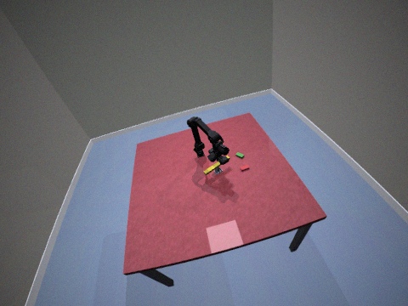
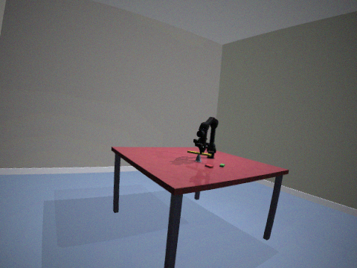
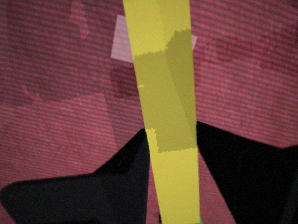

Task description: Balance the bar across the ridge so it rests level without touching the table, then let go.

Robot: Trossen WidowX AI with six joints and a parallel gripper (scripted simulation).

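- Red block [image 2: 209,165] and green block [image 2: 222,164] on the surface [image 2: 178,175], nearest, no part in the job.
- Behind them: bar [image 2: 199,152] above the ridge [image 2: 198,158], off the surface, roughly level; contact with the ridge impossible to tell.
- Jaws clamped on the bar; gripper [image 1: 219,158] close above.
- Left, by judgement: settling level, then letting go.

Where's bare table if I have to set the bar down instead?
Broad red table between the ridge and the pink patch, also left of the arm. Crowded right of the pincer: green block, red block. Bar is gripped.
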